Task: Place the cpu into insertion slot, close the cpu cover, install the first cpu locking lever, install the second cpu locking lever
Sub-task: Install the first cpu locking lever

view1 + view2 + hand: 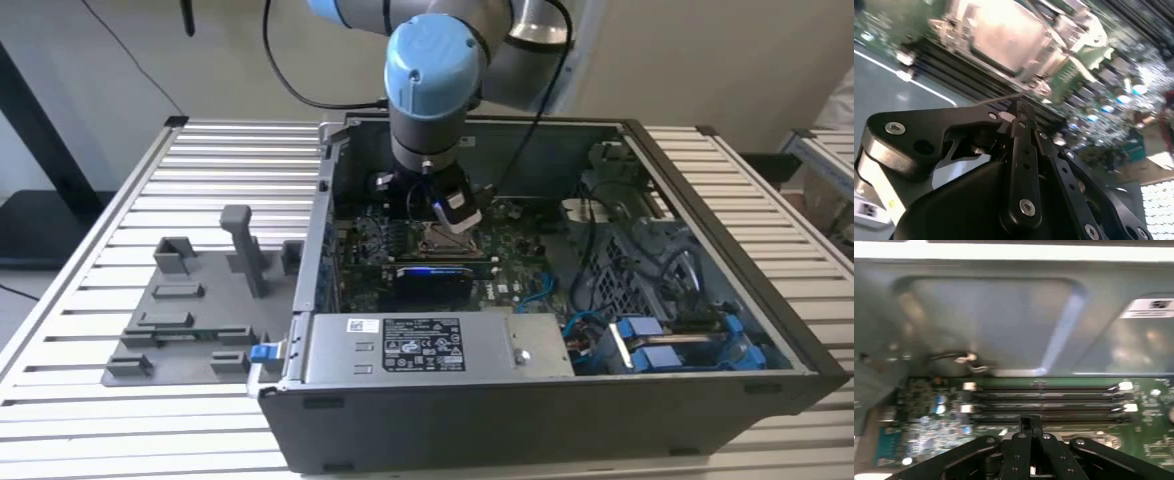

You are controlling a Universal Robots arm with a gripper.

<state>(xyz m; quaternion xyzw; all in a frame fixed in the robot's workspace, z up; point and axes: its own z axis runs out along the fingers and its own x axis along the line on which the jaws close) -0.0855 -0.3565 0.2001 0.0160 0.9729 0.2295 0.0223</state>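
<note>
The gripper (pixel 1017 107) was seen nearest in the second wrist view, its two fingers (pixel 1021 165) pressed together into a single narrow tip. One thin silver rod (pixel 999 98), judged to be a locking lever, was seen right at that tip. It was not pinched; whether it was pushed could not be told. The tip was held low, just beside the socket, probably so that the rod could be worked close to the board (pixel 1154 440).

Just beyond, the cover (pixel 1046 52) was found lying flat. One bright square, taken to be the cpu (pixel 999 35), was seen within its frame, so the chip was judged to be seated in its slot. Past the socket, at least three dark memory slots (pixel 1044 401) could be counted, with the wall of the case (pixel 994 320) behind them.

In the exterior view, one arm (pixel 434 90) was seen bent down into the one open case, behind one power-supply box (pixel 414 345).
</note>
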